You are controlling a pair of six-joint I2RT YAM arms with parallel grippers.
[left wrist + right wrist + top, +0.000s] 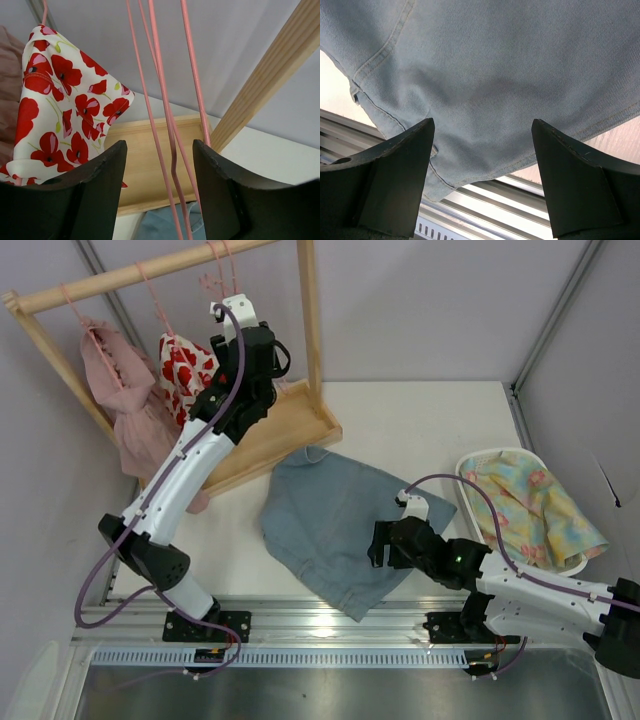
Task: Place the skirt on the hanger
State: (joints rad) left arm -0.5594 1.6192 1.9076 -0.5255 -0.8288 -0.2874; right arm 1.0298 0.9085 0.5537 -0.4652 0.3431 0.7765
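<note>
The light blue denim skirt (335, 525) lies flat on the white table, its near end over the metal rail. It fills the right wrist view (490, 75). My right gripper (378, 543) hovers over the skirt's right part, open and empty (482, 150). My left gripper (228, 315) is raised at the wooden rack, open, with the thin pink wires of an empty hanger (170, 130) passing between its fingers without being clamped. The hanger's hooks (218, 265) sit on the rack bar.
The wooden clothes rack (290, 420) stands at the back left, holding a pale pink dress (125, 390) and a white garment with red flowers (185, 365), also seen in the left wrist view (65, 100). A white basket with floral cloth (530, 505) sits at the right.
</note>
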